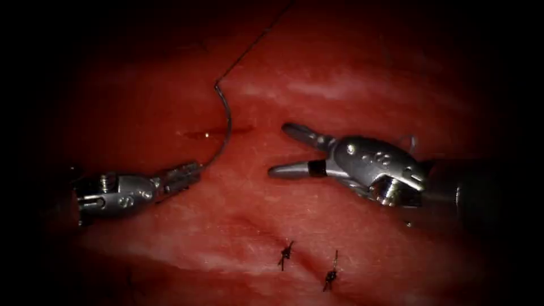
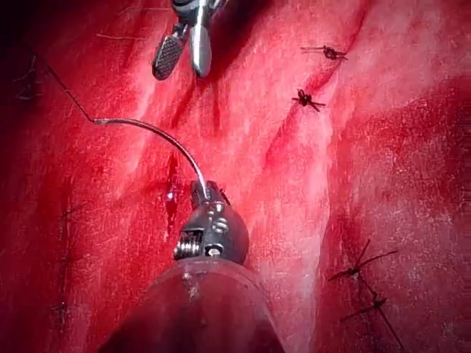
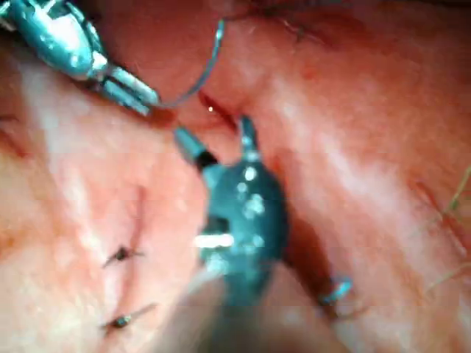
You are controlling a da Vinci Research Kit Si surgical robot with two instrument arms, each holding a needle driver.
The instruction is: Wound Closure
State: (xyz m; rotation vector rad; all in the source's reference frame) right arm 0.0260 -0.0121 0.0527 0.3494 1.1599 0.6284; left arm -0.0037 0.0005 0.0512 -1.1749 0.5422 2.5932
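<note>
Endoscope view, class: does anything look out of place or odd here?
Nothing stands out. The left tool holds the needle near its tip end, clear of the tissue, thread trailing upward. The right tool is open, holding nothing. Two knots sit tidy.

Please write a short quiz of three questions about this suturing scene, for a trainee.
1. True or false: the right claw holds the needle.
2. Which part of the needle does the left claw grip? A: the tip end. B: the end where the thread is attached. C: the middle of the curve.
3. Fill in: the two finished knots lie on the ______.

Key
1. False: it is open and holds nothing; the needle arcs over the cut, out of the tissue.
2. A.
3. tissue, nearer the camera than both claws in the endoscope view.
</note>
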